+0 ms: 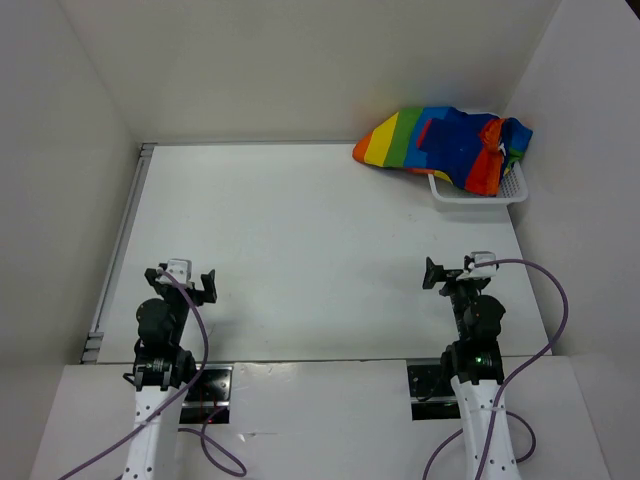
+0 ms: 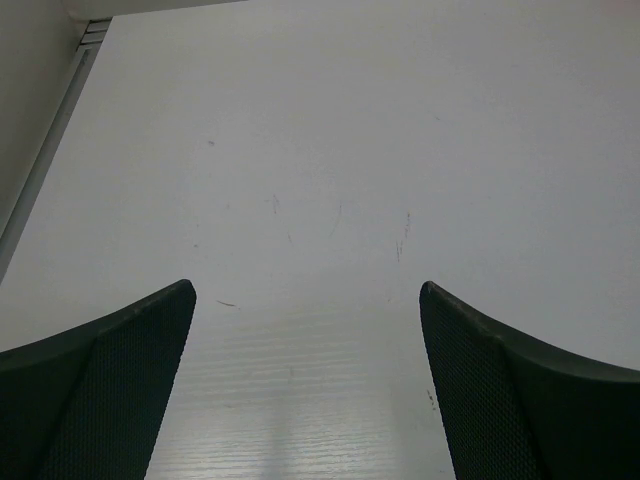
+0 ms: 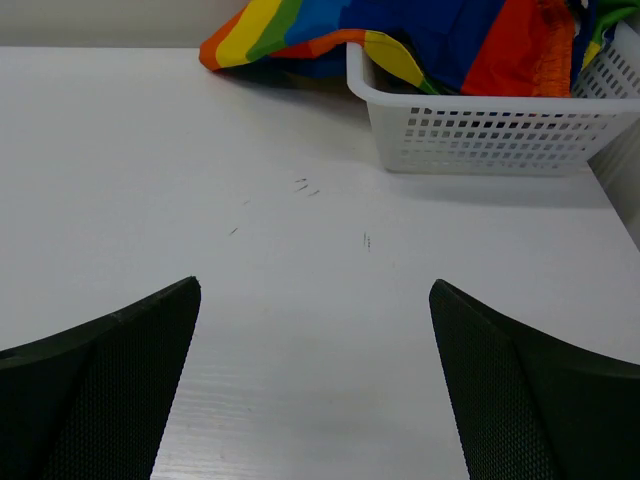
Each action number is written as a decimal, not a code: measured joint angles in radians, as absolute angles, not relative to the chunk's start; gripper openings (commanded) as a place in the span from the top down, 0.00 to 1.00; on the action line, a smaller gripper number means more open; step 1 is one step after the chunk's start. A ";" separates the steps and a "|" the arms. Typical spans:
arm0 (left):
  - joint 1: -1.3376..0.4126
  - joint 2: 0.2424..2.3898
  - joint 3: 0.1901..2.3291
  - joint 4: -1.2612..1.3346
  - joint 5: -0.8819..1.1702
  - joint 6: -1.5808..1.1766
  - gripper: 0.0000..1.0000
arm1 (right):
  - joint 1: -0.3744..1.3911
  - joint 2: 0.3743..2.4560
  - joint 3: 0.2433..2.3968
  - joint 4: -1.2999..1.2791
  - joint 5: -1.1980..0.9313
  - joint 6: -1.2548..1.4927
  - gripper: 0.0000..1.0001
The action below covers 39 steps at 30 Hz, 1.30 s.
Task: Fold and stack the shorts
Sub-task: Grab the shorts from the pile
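One pair of shorts [image 1: 440, 140], one white lattice basket [image 1: 478, 195], two arms, two grippers, one white table [image 1: 320, 250]. The shorts sit in the far right corner, bunched up and unfolded, heaped on and in the basket, with one end spilling over the basket's left rim onto the table. Their long axis runs left to right along the back wall. The left end lies flat on the table, showing orange, yellow, green and blue stripes across its width. The right end is crumpled in the basket, red and orange cloth on top and a bit of green at the far right edge. A darker blue patch sits about mid-length. I can't tell which end is the waistband. The basket stands against the right wall, its front wall and rim visible in the right wrist view, cloth hanging over the rim. The left gripper [image 1: 182, 280] is near the front left of the table, jaws spread wide, gripping nothing, bare tabletop with faint scuff marks under it. The right gripper [image 1: 458, 275] is near the front right, jaws also spread wide, gripping nothing, facing the basket and well apart from it. There are two purple cables [image 1: 555, 300], one looping off each arm.
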State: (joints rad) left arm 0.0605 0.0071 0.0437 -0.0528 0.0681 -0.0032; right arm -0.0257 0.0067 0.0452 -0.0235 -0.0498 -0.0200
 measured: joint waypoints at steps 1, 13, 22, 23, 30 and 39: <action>0.060 0.007 0.044 -0.053 0.068 -0.003 0.01 | -0.026 0.007 0.045 -0.023 -0.050 -0.020 0.00; 0.062 0.007 0.044 -0.079 0.268 -0.002 0.01 | -0.014 0.006 0.044 -0.199 -0.602 -0.998 0.00; 0.054 0.018 0.041 -0.039 0.670 -0.004 0.01 | -0.006 0.015 0.049 0.020 -0.579 -1.543 0.00; 0.049 0.043 0.043 0.017 0.682 -0.005 0.01 | -0.005 0.052 0.073 0.046 -0.579 -1.528 0.01; -0.073 0.788 0.512 0.037 0.620 -0.005 0.01 | 0.055 0.936 0.843 0.043 -0.326 -1.087 0.00; -0.197 1.612 1.282 -0.159 0.363 -0.004 0.01 | -0.108 1.794 1.615 -0.153 -0.094 -0.417 0.00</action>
